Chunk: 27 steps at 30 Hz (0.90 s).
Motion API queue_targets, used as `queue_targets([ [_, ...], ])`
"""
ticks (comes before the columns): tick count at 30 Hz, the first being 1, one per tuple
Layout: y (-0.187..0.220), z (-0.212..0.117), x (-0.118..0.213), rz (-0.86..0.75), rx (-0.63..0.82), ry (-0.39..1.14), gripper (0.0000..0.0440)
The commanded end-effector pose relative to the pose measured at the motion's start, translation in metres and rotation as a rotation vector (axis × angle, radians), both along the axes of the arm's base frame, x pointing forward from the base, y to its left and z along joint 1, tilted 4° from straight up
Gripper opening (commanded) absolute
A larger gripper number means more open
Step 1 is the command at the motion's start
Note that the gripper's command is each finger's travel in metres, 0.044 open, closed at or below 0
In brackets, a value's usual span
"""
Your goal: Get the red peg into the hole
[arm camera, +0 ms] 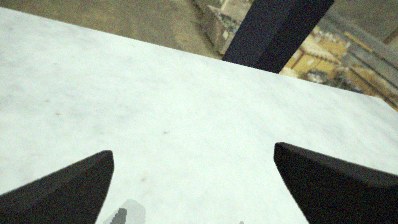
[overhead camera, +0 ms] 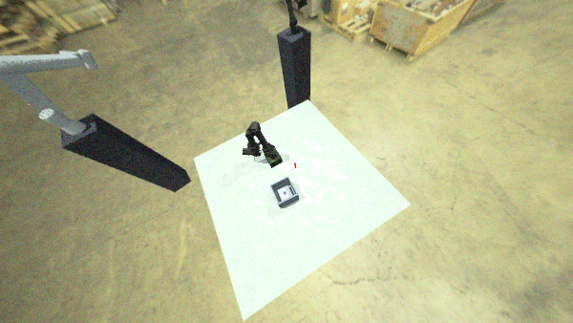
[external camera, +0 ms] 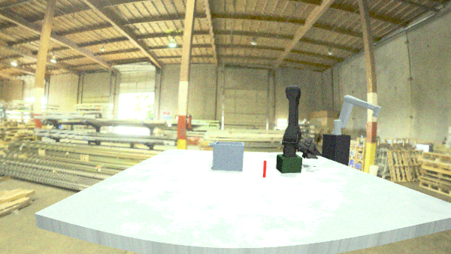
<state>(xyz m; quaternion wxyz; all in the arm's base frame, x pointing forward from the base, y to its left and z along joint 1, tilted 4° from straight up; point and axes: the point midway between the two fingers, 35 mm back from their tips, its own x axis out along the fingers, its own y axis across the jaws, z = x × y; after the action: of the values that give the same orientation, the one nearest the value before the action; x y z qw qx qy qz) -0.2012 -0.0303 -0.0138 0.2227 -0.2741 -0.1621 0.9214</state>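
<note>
White table [overhead camera: 349, 191] [external camera: 225, 210] [arm camera: 150, 100] under you, and your gripper [overhead camera: 245, 151] [external camera: 319, 155] [arm camera: 196, 154] is spread wide with nothing in it, across the arm's green base [overhead camera: 275, 163] [external camera: 289, 165] from the peg [overhead camera: 295, 165] [external camera: 264, 169]. That peg stands upright, between base and box [overhead camera: 288, 203] [external camera: 228, 157] in the exterior view; you'd likely swing right round, then align with its vertical axis

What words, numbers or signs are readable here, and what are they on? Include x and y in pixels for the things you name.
None can be read for certain.
Small red marking on the back warehouse wall [external camera: 171, 75]: too blurred to read.
Pale tags on the stacked long metal stock [external camera: 124, 162]: too small to read.
Grey open box [overhead camera: 291, 203] [external camera: 228, 158]: no lettering visible.
</note>
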Motion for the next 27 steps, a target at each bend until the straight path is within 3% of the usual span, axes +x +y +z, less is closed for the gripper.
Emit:
queue_targets([
  [1,-0.004,0.001,-0.002,0.008,0.002,0.008,0.0419],
  [3,-0.015,0.004,-0.006,0.035,-0.003,0.022,0.044],
  [14,-0.138,0.027,-0.012,0.311,-0.158,0.028,0.044],
  [20,-0.211,0.059,0.011,0.494,-0.254,0.013,0.044],
  [27,-0.279,0.106,0.062,0.706,-0.376,-0.016,0.044],
])
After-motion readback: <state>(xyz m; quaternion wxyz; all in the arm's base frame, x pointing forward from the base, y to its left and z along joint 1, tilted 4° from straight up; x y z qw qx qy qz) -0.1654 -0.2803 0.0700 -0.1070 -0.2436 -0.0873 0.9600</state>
